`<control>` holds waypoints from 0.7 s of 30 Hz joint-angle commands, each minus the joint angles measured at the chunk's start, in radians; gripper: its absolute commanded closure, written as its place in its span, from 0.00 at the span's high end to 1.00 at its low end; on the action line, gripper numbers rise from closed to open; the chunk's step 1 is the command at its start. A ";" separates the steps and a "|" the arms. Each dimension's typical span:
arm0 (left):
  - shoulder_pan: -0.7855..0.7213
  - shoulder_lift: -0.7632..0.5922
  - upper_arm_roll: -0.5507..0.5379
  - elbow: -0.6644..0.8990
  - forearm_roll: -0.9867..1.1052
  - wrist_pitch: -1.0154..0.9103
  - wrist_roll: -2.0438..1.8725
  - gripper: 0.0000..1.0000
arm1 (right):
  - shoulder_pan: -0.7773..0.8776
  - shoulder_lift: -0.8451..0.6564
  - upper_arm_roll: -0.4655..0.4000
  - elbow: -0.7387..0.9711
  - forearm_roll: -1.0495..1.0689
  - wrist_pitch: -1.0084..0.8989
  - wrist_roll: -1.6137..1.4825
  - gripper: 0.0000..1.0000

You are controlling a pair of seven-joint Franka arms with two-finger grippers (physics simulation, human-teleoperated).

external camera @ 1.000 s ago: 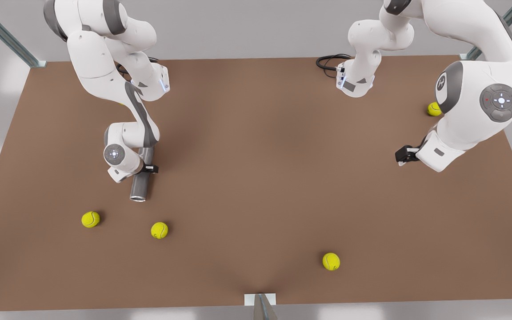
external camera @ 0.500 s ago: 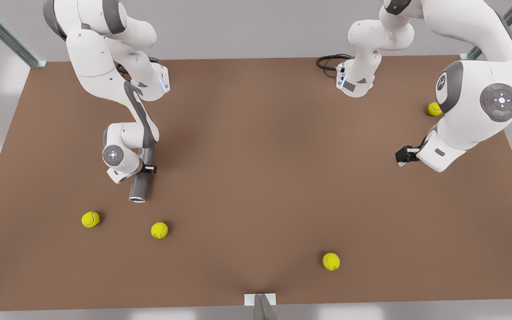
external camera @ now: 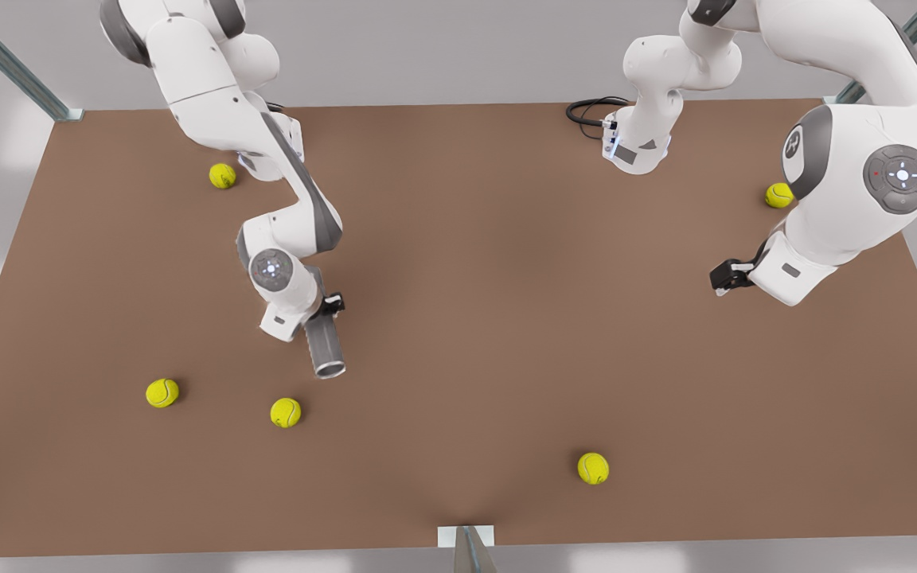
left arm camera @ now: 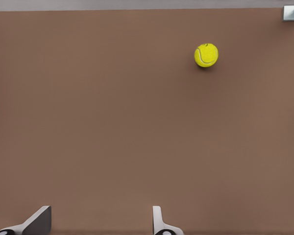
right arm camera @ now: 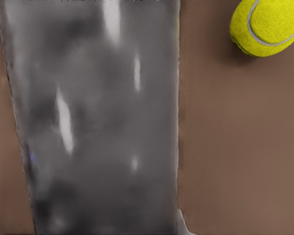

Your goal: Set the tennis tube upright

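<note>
Across a brown matte table (external camera: 506,318), set against pale grey walls with metal struts at the corners, five yellow-green tennis balls are scattered. One ball (external camera: 222,176) lies near the far edge by a robot base, two (external camera: 162,392) (external camera: 286,412) lie just nearer the camera than the tennis tube, one (external camera: 593,468) rests toward the near edge, and one (external camera: 778,195) is seen beside the other arm's elbow.

The tennis tube (external camera: 323,344) is held in the right gripper (external camera: 323,314), on the front view's left; the fingers are closed on its grey body partway along. The tube is seen tilted, its shiny silver rim (external camera: 330,369) turned toward the camera and the table. In the right wrist view the grey tube (right arm camera: 95,117) is seen close up, with a ball (right arm camera: 267,27) on the table beyond it. The right arm is bent down from its base, wrist low over the table.

The left gripper (external camera: 725,277), well apart from the tube on the front view's right, is held with its fingers (left arm camera: 36,223) spread and nothing between them, over bare table with a ball (left arm camera: 206,55) beyond; this arm waits, folded at the elbow.
</note>
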 commanded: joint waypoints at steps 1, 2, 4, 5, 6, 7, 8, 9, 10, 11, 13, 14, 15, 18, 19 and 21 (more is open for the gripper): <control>0.000 -0.001 0.000 0.001 -0.001 -0.002 -0.013 1.00 | 0.060 0.018 0.013 0.072 -0.010 -0.063 -0.191 0.69; 0.000 -0.001 0.000 0.001 -0.001 -0.002 -0.012 1.00 | 0.095 0.048 0.013 0.141 -0.012 -0.063 -0.251 0.69; 0.000 0.000 0.000 0.001 -0.001 -0.002 -0.012 1.00 | 0.147 0.140 0.019 0.308 -0.019 -0.099 -0.376 0.69; 0.000 0.002 0.000 0.001 -0.001 0.000 -0.012 1.00 | 0.150 0.198 0.050 0.406 -0.051 -0.102 -0.455 0.69; 0.000 0.002 0.000 0.001 -0.001 0.000 -0.012 1.00 | 0.152 0.237 0.057 0.464 -0.103 -0.103 -0.501 0.69; 0.000 0.002 0.000 0.001 -0.001 -0.002 -0.012 1.00 | 0.152 0.277 0.091 0.533 -0.258 -0.103 -0.577 0.69; 0.000 0.002 0.000 -0.001 -0.001 -0.002 -0.012 1.00 | 0.158 0.294 0.111 0.558 -0.390 -0.103 -0.674 0.69; 0.000 0.003 0.000 0.001 -0.002 -0.002 -0.012 1.00 | 0.187 0.301 0.114 0.580 -0.519 -0.103 -0.742 0.69; 0.000 0.005 0.000 0.001 -0.002 0.000 -0.012 1.00 | 0.198 0.311 0.133 0.581 -0.579 -0.102 -0.754 0.69; 0.000 0.007 0.000 -0.001 -0.001 -0.002 -0.013 1.00 | 0.202 0.332 0.157 0.593 -0.630 -0.100 -0.754 0.69; 0.000 0.010 0.000 -0.002 -0.001 -0.002 -0.016 1.00 | 0.238 0.375 0.157 0.632 -0.635 -0.088 -0.775 0.69; 0.000 0.008 0.000 -0.002 -0.001 -0.002 -0.018 1.00 | 0.259 0.384 0.157 0.633 -0.635 -0.085 -0.772 0.69; 0.000 0.008 0.000 -0.004 -0.002 -0.002 -0.018 1.00 | 0.271 0.404 0.159 0.644 -0.631 -0.085 -0.766 0.69; 0.001 0.008 0.000 -0.004 -0.019 -0.011 -0.018 1.00 | 0.288 0.424 0.159 0.638 -0.621 -0.089 -0.697 0.69; 0.000 0.008 0.001 -0.004 -0.024 -0.013 -0.026 1.00 | 0.288 0.438 0.159 0.635 -0.619 -0.089 -0.663 0.69; 0.000 0.010 0.001 -0.004 -0.025 -0.013 -0.036 1.00 | 0.302 0.459 0.156 0.635 -0.621 -0.089 -0.631 0.69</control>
